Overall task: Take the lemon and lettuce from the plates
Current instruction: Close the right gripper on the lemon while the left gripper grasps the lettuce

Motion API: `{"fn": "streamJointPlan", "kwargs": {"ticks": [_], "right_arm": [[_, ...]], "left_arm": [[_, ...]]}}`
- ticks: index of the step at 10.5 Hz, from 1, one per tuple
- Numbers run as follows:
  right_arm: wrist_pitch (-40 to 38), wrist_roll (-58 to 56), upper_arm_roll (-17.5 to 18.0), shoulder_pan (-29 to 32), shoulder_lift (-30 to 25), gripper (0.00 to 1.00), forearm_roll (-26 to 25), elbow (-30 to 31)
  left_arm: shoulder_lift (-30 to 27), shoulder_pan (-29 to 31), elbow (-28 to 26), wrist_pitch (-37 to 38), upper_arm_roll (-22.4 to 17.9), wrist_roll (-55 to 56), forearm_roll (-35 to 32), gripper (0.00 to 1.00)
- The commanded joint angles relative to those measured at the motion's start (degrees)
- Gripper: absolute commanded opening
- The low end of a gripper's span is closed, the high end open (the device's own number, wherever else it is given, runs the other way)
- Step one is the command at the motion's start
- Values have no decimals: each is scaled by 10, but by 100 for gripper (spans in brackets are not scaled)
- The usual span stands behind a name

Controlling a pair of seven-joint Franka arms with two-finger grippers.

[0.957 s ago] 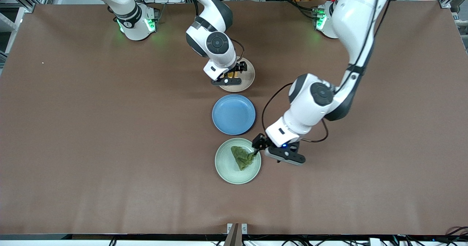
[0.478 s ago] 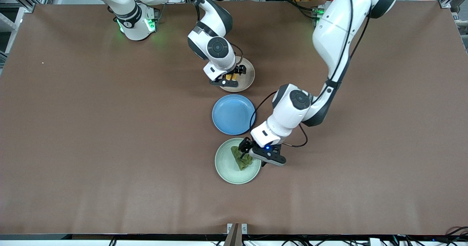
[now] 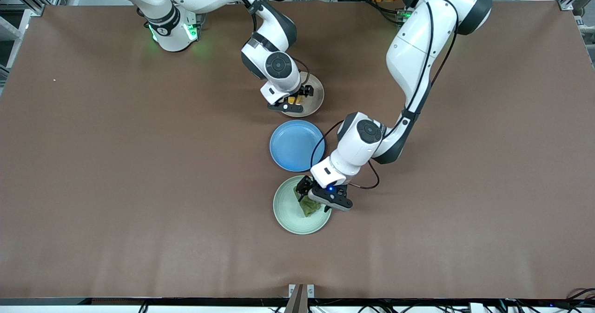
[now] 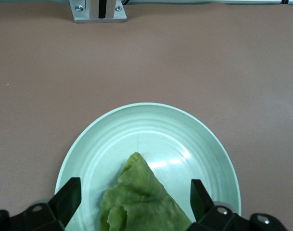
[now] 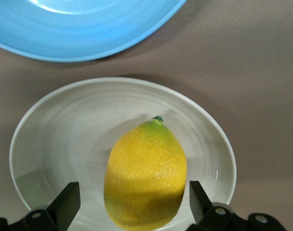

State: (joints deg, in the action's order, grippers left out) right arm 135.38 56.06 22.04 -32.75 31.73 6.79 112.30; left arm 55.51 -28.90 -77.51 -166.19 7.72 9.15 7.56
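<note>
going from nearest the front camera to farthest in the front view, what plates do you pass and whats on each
mint green plate with the lettuce under the left gripper → blue plate, nothing on it → beige plate with the lemon under the right gripper

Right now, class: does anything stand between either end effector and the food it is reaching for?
Nothing visible does. The left end effector is open around the lettuce on the green plate; the right end effector is open around the lemon on the beige plate.

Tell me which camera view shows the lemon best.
The right wrist view: the lemon fills the middle of the beige plate, between the open fingers of the right gripper. The front view shows only a yellow sliver under that gripper. The left wrist view shows no lemon.
</note>
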Motion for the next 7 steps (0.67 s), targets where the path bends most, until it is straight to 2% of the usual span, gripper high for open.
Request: {"fn": "streamJointPlan", "kwargs": {"ticks": [1,2,3,4,5,6,7], "right_arm": [[5,19,4,-1,4,54,1,-2],[2,18,4,-1,3,38,1,-2],[2,19,6,-1,2,32,1,-2],[-4,18,12,0,-2,16,1,-10],[-19,16,12,1,-8,3,1,-18],[-52,17,12,5,-18,2,1,-33],[-98,12,12,11,-32,1,1,-51]], "left_arm": [[23,-11,25,-7,-6,2,-12,100],[29,-12,25,-7,-6,2,-13,100],[32,-14,25,-7,-7,-1,-14,100],[33,-16,24,-7,-9,-6,-14,98],[35,-17,24,-7,-10,-12,-15,87],[34,-19,23,-6,-14,-17,-18,75],[34,-18,22,-5,-16,-19,-36,60]]}}
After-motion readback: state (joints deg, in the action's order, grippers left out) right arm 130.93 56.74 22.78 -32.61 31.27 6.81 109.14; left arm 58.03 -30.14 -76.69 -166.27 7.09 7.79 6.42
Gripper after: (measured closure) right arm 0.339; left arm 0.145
